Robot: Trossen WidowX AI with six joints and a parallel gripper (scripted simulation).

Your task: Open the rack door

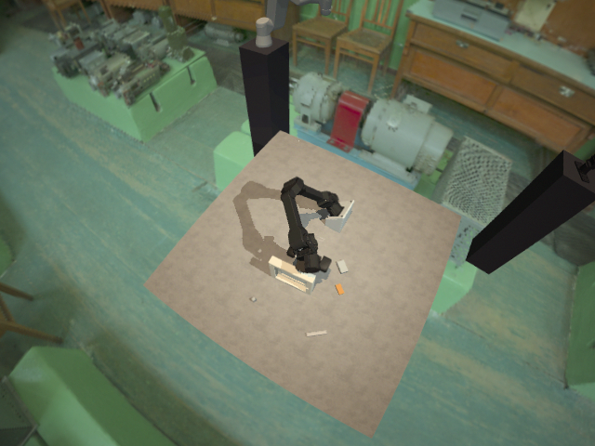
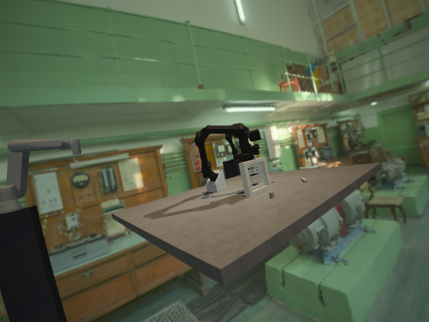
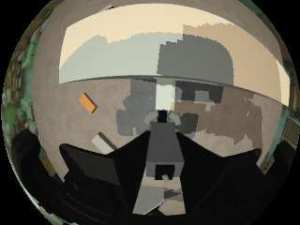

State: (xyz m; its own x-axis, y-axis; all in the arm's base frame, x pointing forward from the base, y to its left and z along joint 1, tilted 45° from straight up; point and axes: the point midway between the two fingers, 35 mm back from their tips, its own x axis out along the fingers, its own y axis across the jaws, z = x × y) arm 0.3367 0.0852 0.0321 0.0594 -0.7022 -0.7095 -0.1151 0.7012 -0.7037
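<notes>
- Wrist view: the black two-fingered claw is closed on the dark grey, blocky handle, one finger against each side.
- I have the handle in front of the white, rectangular rack frame, a pale bar showing between them. Cannot tell its turn or the door's angle from here.
- Frame stands upright on the brown, mottled bench. My black, jointed arm arches over from a white, wedge-shaped mount.
- Loose on the bench: orange rectangular block near a light grey flat block, both to one side of the frame.
- Farther out, well apart: small grey cube and slim whitish bar.
</notes>
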